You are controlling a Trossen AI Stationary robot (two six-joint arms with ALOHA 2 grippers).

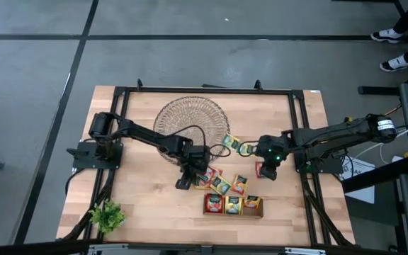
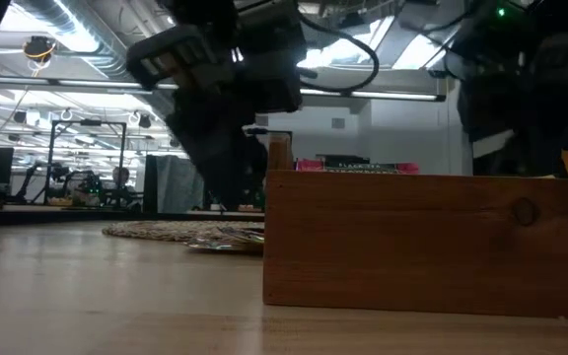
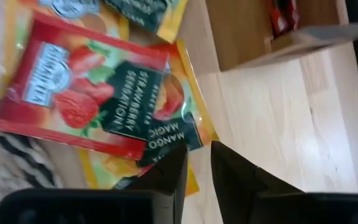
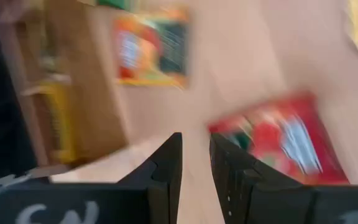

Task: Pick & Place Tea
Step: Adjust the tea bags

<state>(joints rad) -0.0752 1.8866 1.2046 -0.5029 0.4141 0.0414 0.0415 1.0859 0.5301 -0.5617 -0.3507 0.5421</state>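
Several tea sachets lie flat on the table beside the wooden tray (image 1: 259,212), which holds more sachets in its compartments. My left gripper (image 3: 197,149) points down at a red strawberry sachet (image 3: 73,87) that lies on top of a yellow mango sachet (image 3: 185,106). Its fingers stand a narrow gap apart with bare table between them. My right gripper (image 4: 196,140), also narrowly open and holding nothing, hovers right of the tray, beside a red sachet (image 4: 278,146) on the wood. In the high view the left gripper (image 1: 187,180) and the right gripper (image 1: 268,173) flank the pile. My left gripper has one fingertip (image 3: 173,168) at the near corner (image 3: 188,140) of the yellow mango sachet, coming slanting down from the table's left. I cannot tell whether it touches the sachet. The sachet lies flat on the table.
The round wicker dish (image 1: 190,117) sits at the far middle, with two sachets (image 1: 236,145) by its right rim. A small green plant (image 1: 107,216) stands at the near left corner. The tray's wooden wall (image 2: 432,237) fills the lower right of the low view.
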